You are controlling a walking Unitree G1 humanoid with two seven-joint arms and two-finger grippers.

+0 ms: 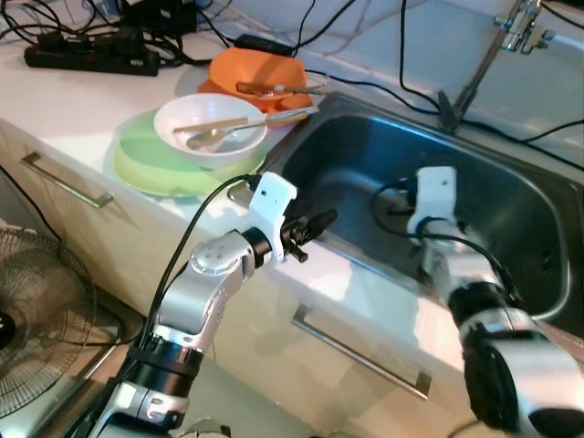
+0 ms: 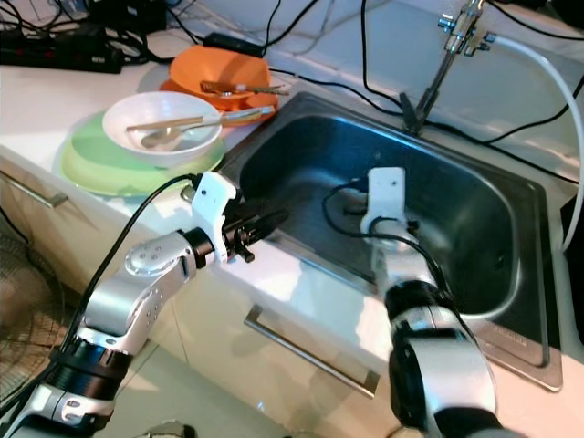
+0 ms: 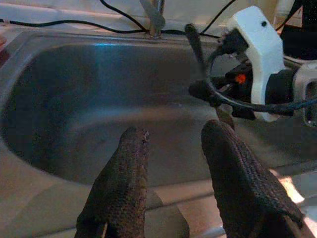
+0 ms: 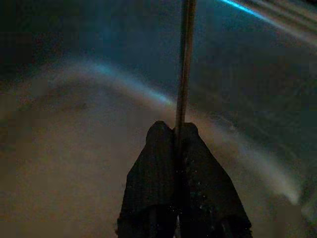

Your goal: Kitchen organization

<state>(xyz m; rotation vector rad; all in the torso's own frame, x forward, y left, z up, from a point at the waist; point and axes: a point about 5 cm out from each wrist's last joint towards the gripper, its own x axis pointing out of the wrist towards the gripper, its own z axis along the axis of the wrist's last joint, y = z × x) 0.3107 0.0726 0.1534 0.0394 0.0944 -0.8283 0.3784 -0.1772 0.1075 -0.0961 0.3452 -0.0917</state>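
Here, the right hand (image 4: 177, 134) is seen pressed together on a thin metal rod (image 4: 185, 59), probably the handle of a utensil, and it is held low inside the steel sink (image 1: 511, 196) at the centre right of the frame. The left hand (image 3: 171, 148) is spread and carries nothing; it hangs over the front rim of the sink, near the centre of the frame. At the upper left, on the desk (image 1: 64, 100), a white bowl (image 1: 210, 128) with a spoon and chopsticks is stacked on a green plate (image 1: 146, 160), and behind it an orange bowl (image 1: 255, 73) with more utensils is placed. The rod is pinched only at a point partway along it, so it can probably turn or slip between the fingers and fall into the basin. The wrist cable loops out beside the gripper and could be caught if the arm is lifted carelessly.
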